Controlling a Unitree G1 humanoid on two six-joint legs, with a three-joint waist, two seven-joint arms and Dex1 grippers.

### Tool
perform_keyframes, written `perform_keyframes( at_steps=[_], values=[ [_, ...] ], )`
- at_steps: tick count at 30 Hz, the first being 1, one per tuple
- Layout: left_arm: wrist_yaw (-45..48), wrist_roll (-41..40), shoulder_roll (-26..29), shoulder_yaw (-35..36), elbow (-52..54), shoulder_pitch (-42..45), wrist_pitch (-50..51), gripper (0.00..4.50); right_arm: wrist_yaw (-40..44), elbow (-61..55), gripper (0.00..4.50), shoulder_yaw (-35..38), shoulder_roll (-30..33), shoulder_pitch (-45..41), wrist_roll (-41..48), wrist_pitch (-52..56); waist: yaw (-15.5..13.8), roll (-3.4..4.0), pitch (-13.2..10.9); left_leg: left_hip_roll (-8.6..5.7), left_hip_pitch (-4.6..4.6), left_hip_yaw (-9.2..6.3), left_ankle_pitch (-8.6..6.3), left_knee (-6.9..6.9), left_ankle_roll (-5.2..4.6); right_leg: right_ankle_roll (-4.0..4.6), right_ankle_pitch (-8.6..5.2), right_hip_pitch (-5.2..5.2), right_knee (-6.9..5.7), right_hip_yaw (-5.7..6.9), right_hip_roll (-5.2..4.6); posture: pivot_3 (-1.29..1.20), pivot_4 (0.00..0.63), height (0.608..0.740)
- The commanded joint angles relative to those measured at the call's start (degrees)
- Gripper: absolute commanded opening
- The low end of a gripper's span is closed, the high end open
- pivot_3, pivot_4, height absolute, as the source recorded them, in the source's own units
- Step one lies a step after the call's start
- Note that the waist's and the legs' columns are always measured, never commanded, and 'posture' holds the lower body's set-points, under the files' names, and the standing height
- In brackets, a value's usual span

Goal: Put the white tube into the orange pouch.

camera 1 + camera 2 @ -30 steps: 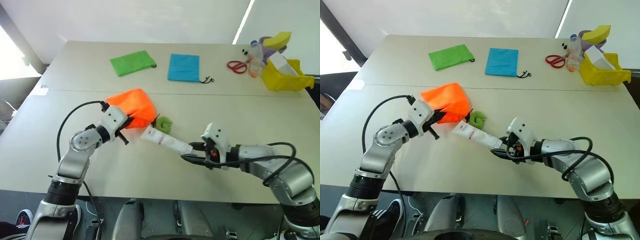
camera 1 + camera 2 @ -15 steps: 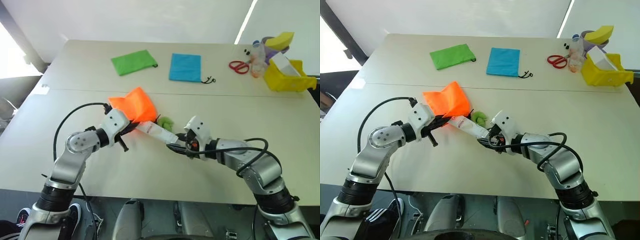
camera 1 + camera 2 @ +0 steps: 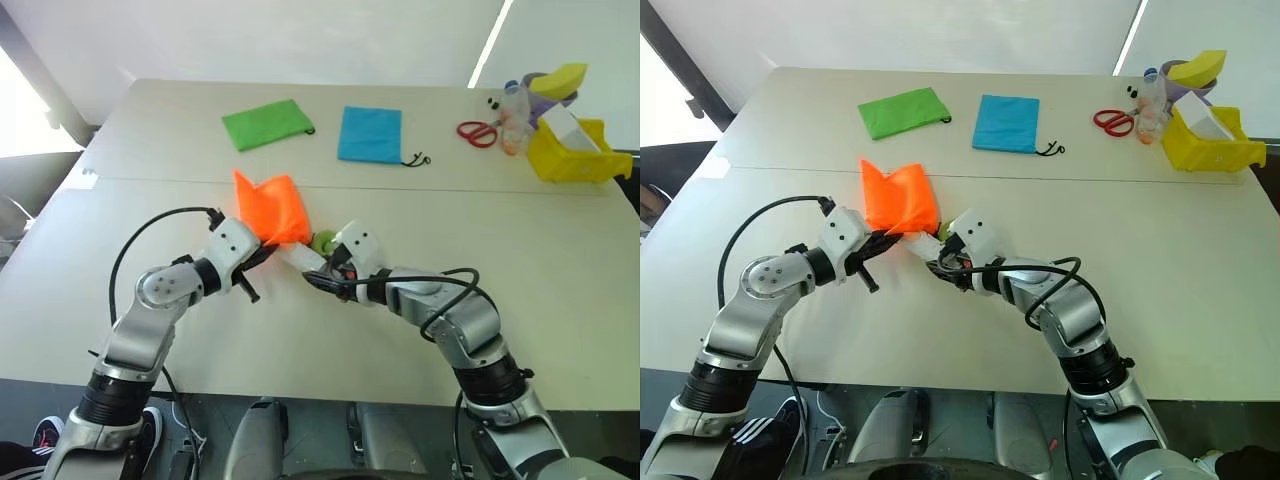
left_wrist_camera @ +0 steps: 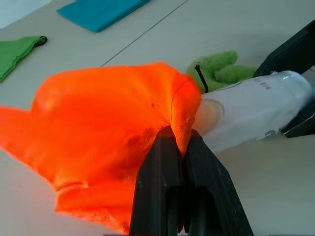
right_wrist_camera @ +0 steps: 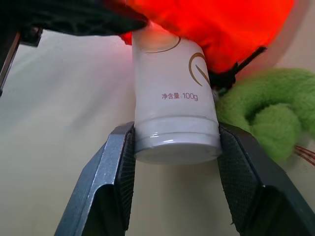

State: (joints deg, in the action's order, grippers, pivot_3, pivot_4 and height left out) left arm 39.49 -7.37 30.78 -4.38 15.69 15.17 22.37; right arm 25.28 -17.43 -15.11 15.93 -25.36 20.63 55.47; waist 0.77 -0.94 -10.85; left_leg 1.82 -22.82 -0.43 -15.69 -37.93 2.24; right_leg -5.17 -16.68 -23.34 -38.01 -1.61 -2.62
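- Since a second ago, the right pincer (image 3: 943, 262) has travelled across the table (image 3: 560, 260) toward the left pincer (image 3: 262, 252), carrying the white tube (image 5: 173, 123) from open tabletop into the mouth of the orange pouch (image 3: 272, 208).
- The pouch, earlier slumped low, now stands bunched upright, one corner peaked.
- The left pincer stays clamped shut on the pouch's rim, holding the opening up off the table.
- The right pincer's fingers (image 5: 123, 167) grip the tube at its capped end; the tube's far end sits inside the pouch mouth, with most of its printed body outside.
- The green fuzzy ball (image 5: 268, 115) on the dark cord lies just beside the tube, touching the pouch's edge.
- Well apart at the table's far side lie a green pouch (image 3: 266, 124), a blue pouch (image 3: 370, 134), red scissors (image 3: 477, 132) and a yellow bin (image 3: 575, 155); none of them blocks the arms.
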Motion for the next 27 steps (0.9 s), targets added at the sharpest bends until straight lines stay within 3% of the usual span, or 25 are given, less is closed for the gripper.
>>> perform_keyframes(
  at_steps=[1,8,11,20,27],
  values=[
    [0.1,-0.4,0.1,-0.6,2.6,0.2,0.8,0.0,3.5,-4.5,1.88,3.1,3.7,0.0,2.0,-0.6,0.0,0.0,0.0,-0.01,-0.03,0.0,0.0,0.0,0.0,0.0,0.0,-0.02,0.01,0.0,-0.03,0.0,0.15,0.74],
    [0.3,-0.5,1.0,-0.2,1.8,0.9,1.0,0.0,5.9,-6.0,1.88,5.1,6.8,0.8,4.0,-0.2,0.3,0.0,0.0,0.02,0.0,-0.01,0.0,0.0,0.0,0.01,0.0,-0.04,-0.02,0.01,0.12,0.0,0.15,0.74],
    [0.6,-0.8,1.2,-0.4,2.3,0.8,1.5,0.0,3.1,-5.5,1.88,7.7,2.4,0.9,6.2,1.7,0.3,0.0,0.0,0.04,0.0,-0.06,0.0,0.0,0.0,0.01,-0.01,-0.04,-0.06,0.04,0.17,0.0,0.15,0.74],
    [0.0,-2.6,0.0,-0.1,4.0,0.6,4.9,0.0,-4.1,2.6,1.88,-0.7,-8.0,-2.2,-0.7,-1.0,0.4,0.0,0.0,0.0,-0.03,-0.02,0.0,-0.02,0.0,0.0,0.0,-0.09,-0.05,0.0,0.06,0.0,0.15,0.74],
    [-0.7,-3.4,-0.2,0.3,5.2,-0.6,5.8,0.0,-3.9,7.7,1.88,-4.9,-8.5,-5.3,-5.9,-5.0,0.3,0.0,0.0,0.0,-0.08,-0.04,0.0,-0.02,0.0,0.0,0.0,-0.1,-0.06,0.03,0.01,0.0,0.15,0.74]
  ],
)
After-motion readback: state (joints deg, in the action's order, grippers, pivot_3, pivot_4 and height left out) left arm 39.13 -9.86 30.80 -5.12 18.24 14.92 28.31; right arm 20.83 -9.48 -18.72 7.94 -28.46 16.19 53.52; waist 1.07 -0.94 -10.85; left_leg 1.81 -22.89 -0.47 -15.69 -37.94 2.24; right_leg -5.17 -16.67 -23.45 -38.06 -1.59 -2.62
